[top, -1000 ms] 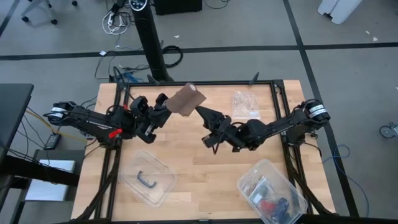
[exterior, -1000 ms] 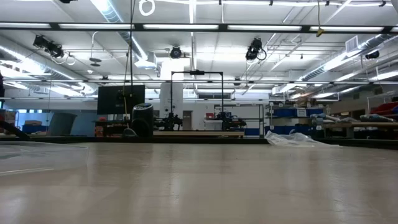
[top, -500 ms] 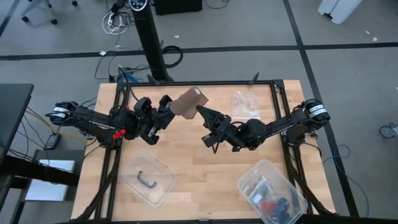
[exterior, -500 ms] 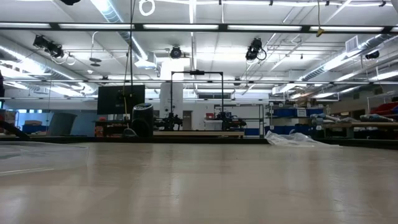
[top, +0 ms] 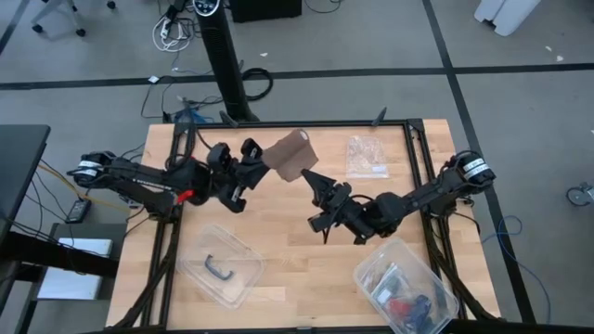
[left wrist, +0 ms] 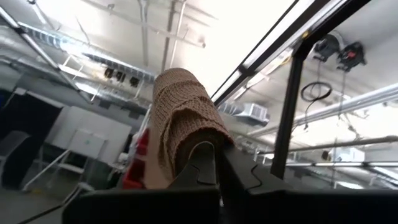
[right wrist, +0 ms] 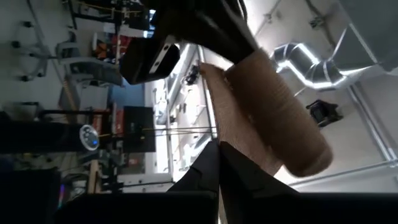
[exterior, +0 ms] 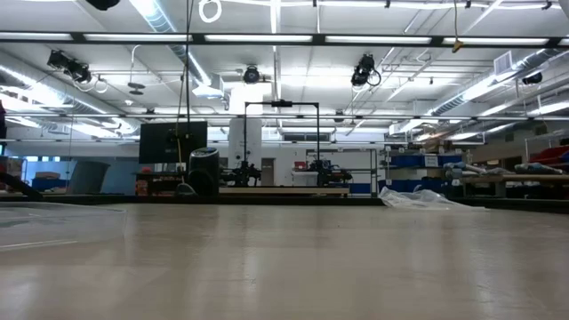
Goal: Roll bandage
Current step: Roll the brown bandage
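Bandage (top: 292, 156): brown knitted fabric, partly wound into a roll with a loose flap of band beside it, held up off the table (top: 278, 232) between the two arms, above the far middle of the wooden top. Left gripper (top: 257, 160): reaches in from the left side, fingers (left wrist: 205, 163) pressed together on one end of the bandage, the fabric bunched over the fingertips in the left wrist view. Right gripper (top: 314, 176): reaches in from the right side, its tip pointed at the lower right corner of the bandage; fingers (right wrist: 214, 163) closed against each other, with the edge of the loose band at their tips in the right wrist view; whether fabric is actually pinched between them cannot be told. Clear plastic tub (top: 223, 265): lies on the near left part of the table, a black handle piece (top: 217, 269) inside it, well apart from both arms. Second clear tub (top: 406, 285): sits at the near right corner, filled with mixed small items, near the right arm's forearm. Clear plastic bag (top: 367, 155): lies flat on the far right part of the table, apart from the bandage. Low view: bare table surface and the room beyond it, with neither arm nor bandage in sight.
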Controlling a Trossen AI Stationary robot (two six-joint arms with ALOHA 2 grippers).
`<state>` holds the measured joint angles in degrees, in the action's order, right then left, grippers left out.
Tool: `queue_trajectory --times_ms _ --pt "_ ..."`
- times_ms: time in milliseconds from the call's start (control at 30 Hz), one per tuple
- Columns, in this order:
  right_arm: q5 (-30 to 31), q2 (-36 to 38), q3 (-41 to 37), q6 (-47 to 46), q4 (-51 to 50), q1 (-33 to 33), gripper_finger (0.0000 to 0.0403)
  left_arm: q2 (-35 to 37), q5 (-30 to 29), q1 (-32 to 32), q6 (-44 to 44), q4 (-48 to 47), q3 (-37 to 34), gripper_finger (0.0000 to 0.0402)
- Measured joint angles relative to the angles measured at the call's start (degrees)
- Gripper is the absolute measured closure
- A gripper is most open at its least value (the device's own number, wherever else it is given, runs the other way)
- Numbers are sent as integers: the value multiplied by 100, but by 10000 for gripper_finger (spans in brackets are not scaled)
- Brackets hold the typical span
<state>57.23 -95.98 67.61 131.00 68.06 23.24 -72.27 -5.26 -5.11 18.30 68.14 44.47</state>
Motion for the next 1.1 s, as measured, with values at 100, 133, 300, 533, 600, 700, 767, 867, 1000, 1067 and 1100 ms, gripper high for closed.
queue_trajectory --times_ms 100,133,300,533,600,700,767,867,1000,1067,1100 --pt "262 0 0 59 -1 165 401 17 32 137 -6 -312 0 401" --pt "320 0 0 88 1 211 401 52 59 184 -4 -443 0 401" --pt "517 0 0 109 1 387 401 256 497 330 131 -566 0 401" --pt "518 0 0 116 -1 433 402 889 633 331 -357 -2004 0 401" --pt "514 0 0 116 -1 431 402 985 399 331 -624 -2372 -2 401" --pt "483 0 0 82 -56 407 402 1051 24 329 -984 -2633 -2 401" --pt "460 0 0 -3 -179 372 402 1051 -255 329 -1271 -2733 -2 401" --pt "459 0 0 -145 -369 294 403 1027 -578 327 -1543 -2800 -4 401" --pt "452 -2 0 -389 -620 154 402 979 -548 324 -1527 -2501 -9 401" --pt "448 -2 0 -393 -601 87 401 963 -406 317 -1440 -2279 -7 401" --pt "447 -2 0 -393 -602 59 401 960 -383 306 -1363 -2251 -7 401"
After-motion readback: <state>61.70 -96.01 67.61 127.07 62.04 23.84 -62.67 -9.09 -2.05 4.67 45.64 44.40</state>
